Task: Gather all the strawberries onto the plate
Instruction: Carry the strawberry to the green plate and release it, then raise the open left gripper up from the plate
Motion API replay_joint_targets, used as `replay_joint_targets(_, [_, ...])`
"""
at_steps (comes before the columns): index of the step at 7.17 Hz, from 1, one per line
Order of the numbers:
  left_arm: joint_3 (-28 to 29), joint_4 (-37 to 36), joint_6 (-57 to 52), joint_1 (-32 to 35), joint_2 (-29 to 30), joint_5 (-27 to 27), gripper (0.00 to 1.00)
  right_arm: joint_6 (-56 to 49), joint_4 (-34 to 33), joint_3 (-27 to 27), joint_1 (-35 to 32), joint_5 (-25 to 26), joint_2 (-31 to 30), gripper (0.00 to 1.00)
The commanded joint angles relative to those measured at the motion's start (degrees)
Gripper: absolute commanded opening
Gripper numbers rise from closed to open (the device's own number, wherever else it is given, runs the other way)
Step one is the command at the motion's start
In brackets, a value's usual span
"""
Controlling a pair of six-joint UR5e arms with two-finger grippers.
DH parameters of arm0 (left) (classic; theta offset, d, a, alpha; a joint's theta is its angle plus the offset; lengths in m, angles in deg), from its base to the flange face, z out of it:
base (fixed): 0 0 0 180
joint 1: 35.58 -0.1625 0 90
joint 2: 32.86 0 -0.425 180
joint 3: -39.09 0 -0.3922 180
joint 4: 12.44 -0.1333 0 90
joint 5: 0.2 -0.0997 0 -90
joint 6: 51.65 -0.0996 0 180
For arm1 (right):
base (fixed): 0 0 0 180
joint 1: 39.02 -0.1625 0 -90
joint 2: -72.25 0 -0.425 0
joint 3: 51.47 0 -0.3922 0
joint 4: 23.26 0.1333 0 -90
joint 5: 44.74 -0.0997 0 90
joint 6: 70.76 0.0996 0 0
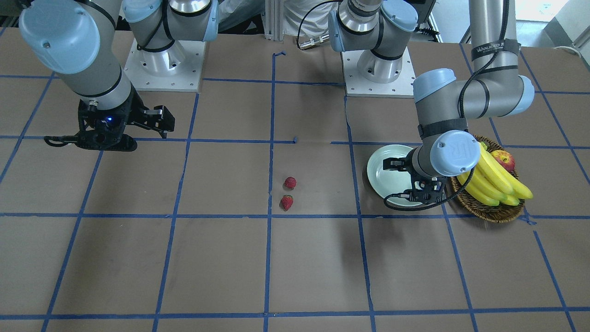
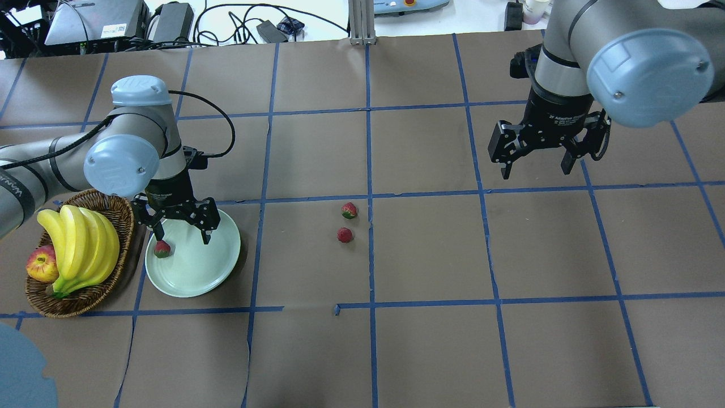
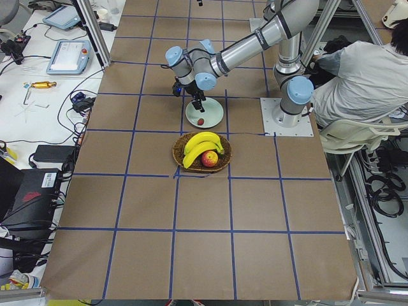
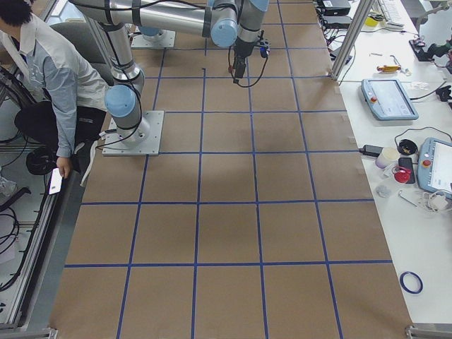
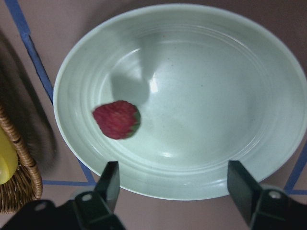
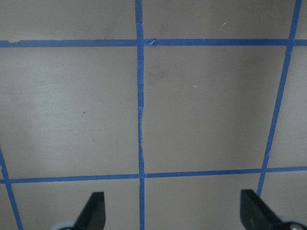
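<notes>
Left claw (image 2: 182, 238) hangs above the plate (image 2: 198, 277) with its fingers spread wide and nothing between them. First strawberry (image 2: 162, 248) lies inside the plate, on the side toward the basket (image 2: 122, 215). The left wrist view shows it on the plate's inner slope, clear of both fingers. In the front-facing view this strawberry is hidden behind the left wrist, which also covers part of the plate.

Second strawberry (image 2: 349, 210) and third strawberry (image 2: 345, 234) lie near each other on the tabletop (image 2: 430, 255), close to its centre and well apart from the plate.

Right claw (image 2: 535, 170) is also spread wide and empty, above bare tabletop, well apart from all three strawberries.

The basket holds bananas (image 2: 79, 243) and an apple (image 2: 41, 265). It stands just beside the plate; whether the two touch cannot be determined. The left wrist view cuts the basket off at the frame edge, showing only some wicker and a yellow sliver
</notes>
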State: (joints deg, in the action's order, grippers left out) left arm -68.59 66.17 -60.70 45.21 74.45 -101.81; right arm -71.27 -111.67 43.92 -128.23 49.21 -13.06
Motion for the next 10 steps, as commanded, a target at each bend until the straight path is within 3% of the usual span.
replay_joint_targets(1, [0.45,-0.73,0.44,0.07,0.18,0.79,1.00,-0.20,0.00,0.14,0.00,0.00,0.06,1.00])
replay_joint_targets(7, [7.56,-2.75,-4.40,9.99,0.09,4.14,1.00,-0.11,0.00,0.14,0.00,-0.09,0.06,1.00])
replay_joint_targets(8, [7.92,-6.32,-2.83,10.96,0.18,5.97,1.00,-0.02,0.08,0.14,0.00,-0.09,0.06,1.00])
replay_joint_targets(9, [8.01,-7.23,0.67,11.49,0.53,13.03,1.00,0.33,0.08,0.23,0.00,-0.17,0.06,1.00])
replay_joint_targets(10, [8.01,-7.41,1.40,12.71,0.53,16.24,1.00,0.50,0.08,0.23,0.00,-0.17,-0.03,1.00])
